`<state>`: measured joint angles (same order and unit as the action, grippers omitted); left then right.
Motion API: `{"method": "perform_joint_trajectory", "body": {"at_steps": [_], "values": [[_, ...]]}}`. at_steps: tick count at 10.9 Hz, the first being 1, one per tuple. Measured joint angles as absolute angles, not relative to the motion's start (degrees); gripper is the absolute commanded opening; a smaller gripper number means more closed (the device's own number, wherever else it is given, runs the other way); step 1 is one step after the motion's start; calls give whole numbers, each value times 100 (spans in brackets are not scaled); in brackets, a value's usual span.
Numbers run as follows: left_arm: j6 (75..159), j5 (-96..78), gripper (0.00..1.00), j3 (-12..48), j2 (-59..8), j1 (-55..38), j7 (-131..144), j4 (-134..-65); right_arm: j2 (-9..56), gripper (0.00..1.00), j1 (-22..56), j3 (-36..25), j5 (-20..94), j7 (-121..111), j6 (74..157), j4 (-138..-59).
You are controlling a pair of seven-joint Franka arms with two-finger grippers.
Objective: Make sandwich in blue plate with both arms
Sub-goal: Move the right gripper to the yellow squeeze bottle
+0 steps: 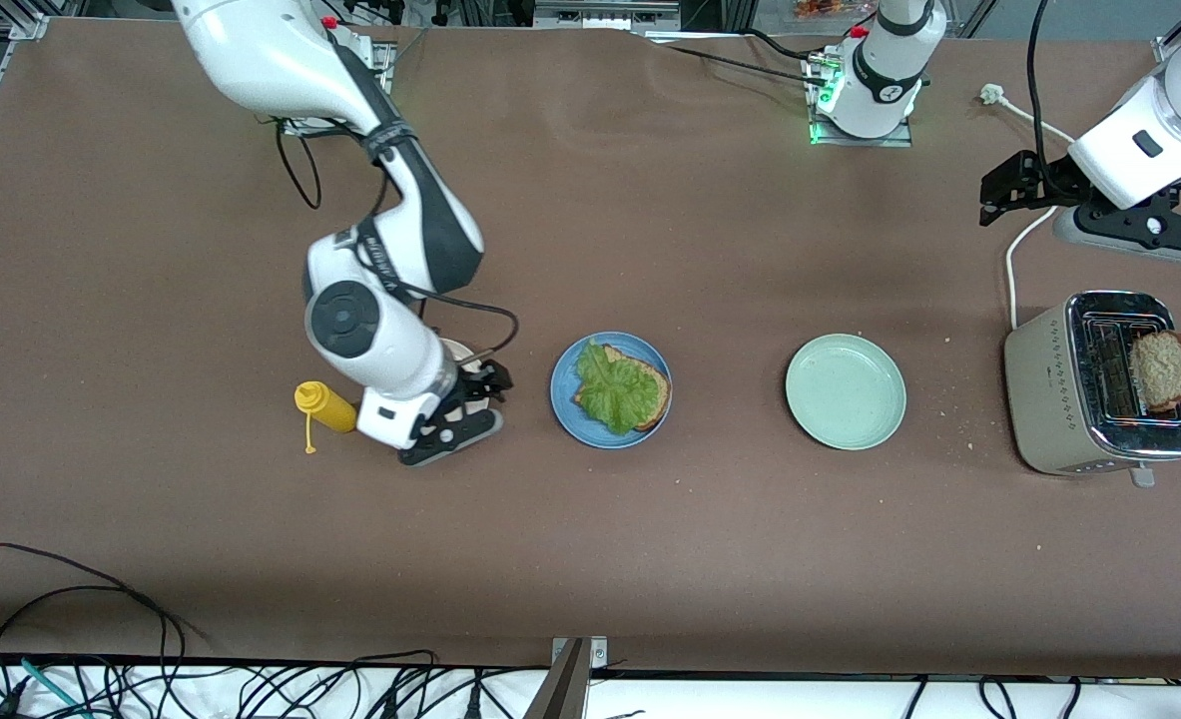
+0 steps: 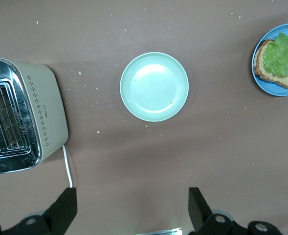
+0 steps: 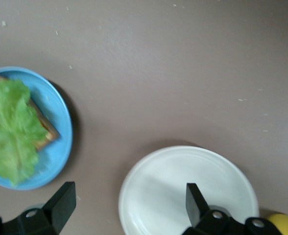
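Observation:
The blue plate (image 1: pixel 562 399) lies mid-table and holds one brown bread slice (image 1: pixel 658 401) with a ruffled lettuce leaf (image 1: pixel 615 389) spread on top. A second bread slice (image 1: pixel 1162 367) sticks up out of the toaster (image 1: pixel 1044 389) at the left arm's end. My right gripper (image 1: pixel 478 391) hangs open and holds nothing, over the rim of a beige-white plate (image 3: pixel 188 191) beside the blue plate (image 3: pixel 60 112). My left gripper (image 1: pixel 1009 190) is open and holds nothing, up over bare table near the toaster (image 2: pixel 41 107), with its fingers (image 2: pixel 65 203) wide apart.
A pale green plate (image 1: pixel 846 391) with nothing on it lies between the blue plate and the toaster. A yellow squeeze bottle (image 1: pixel 325 404) stands upright next to the beige-white plate. The toaster's white cable (image 1: pixel 1014 250) runs toward the left arm's base. Crumbs dot the table.

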<state>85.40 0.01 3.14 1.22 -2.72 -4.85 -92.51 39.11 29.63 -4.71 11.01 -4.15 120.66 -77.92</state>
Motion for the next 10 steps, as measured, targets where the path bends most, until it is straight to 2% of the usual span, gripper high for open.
{"method": "perform_joint_trajectory", "body": {"at_steps": [4, 10], "values": [[8520, 1, 100, 316, 122, -266, -485, -9251, 3437, 100, 1915, -184, 1107, -2517, 11274, -8101], [8505, 1, 100, 317, 122, -261, -485, -9251, 3037, 100, 1030, -142, 1429, -4707, 10441, -8162]]}}
